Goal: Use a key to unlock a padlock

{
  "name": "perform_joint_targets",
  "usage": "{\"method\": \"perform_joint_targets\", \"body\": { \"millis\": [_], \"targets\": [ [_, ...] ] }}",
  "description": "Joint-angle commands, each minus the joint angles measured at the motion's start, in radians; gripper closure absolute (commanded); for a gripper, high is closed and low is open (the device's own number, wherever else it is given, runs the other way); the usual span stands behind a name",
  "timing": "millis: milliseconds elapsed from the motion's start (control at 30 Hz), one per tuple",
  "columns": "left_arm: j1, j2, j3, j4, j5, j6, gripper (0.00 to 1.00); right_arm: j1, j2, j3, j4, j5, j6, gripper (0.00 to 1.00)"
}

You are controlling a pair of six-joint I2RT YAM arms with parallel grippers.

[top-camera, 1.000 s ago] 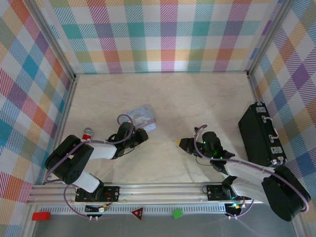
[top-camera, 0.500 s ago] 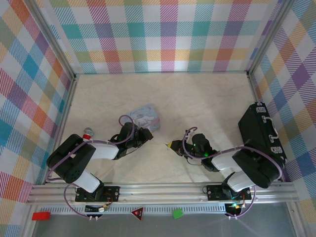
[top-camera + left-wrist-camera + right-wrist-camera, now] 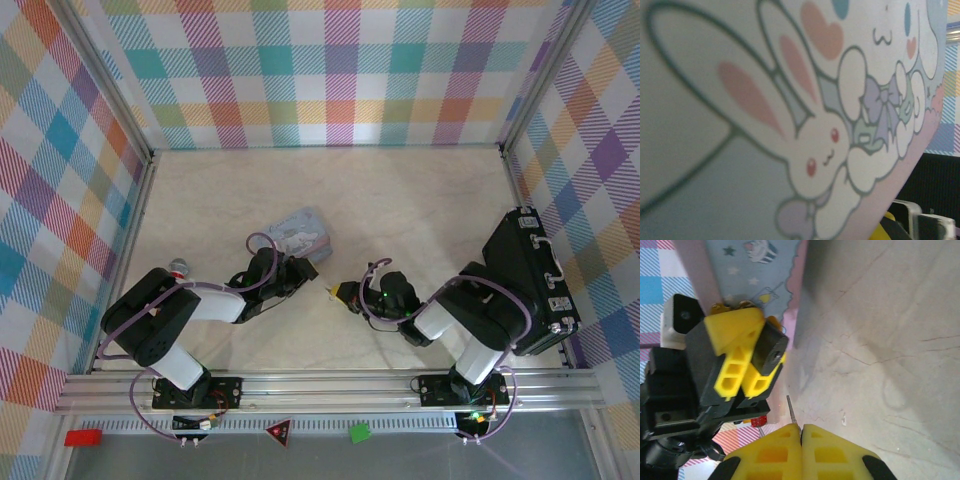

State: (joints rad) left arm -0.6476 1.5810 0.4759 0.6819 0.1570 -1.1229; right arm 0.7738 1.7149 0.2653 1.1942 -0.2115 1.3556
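Observation:
In the right wrist view, my left gripper (image 3: 756,356) is shut on the padlock (image 3: 769,347), a small black block whose keyhole end faces the camera; its shackle is hidden. My right gripper (image 3: 801,429) is shut on the key (image 3: 792,411), whose thin dark blade sticks out toward the padlock, a short gap below it. From above, the left gripper (image 3: 305,272) and right gripper (image 3: 338,292) nearly meet at the table's middle. The pale blue cartoon tin (image 3: 303,232) lies just behind them and sits close in front of the left wrist camera (image 3: 790,100).
A black case (image 3: 528,268) lies by the right wall. A red stick with a silver cap (image 3: 178,268) rests beside the left arm. Checked walls close the table on three sides; open tabletop lies beyond the tin.
My right gripper has moved left with the key, close to the left gripper. The left gripper shifted slightly right, and the tin slid right and turned.

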Motion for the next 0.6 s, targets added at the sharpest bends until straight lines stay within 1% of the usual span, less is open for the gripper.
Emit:
{"method": "perform_joint_targets", "body": {
  "millis": [0, 200, 567],
  "targets": [
    [-0.012, 0.015, 0.012, 0.063, 0.054, -0.08, 0.93, 0.007, 0.054, 0.012, 0.198, 0.019, 0.054, 1.0],
    [-0.012, 0.014, 0.004, 0.085, 0.053, -0.107, 0.93, 0.007, 0.092, 0.04, 0.212, 0.018, 0.059, 1.0],
    [-0.012, 0.02, -0.016, 0.137, 0.052, -0.148, 0.93, 0.008, 0.086, 0.044, 0.212, 0.034, 0.071, 1.0]
  ]
}}
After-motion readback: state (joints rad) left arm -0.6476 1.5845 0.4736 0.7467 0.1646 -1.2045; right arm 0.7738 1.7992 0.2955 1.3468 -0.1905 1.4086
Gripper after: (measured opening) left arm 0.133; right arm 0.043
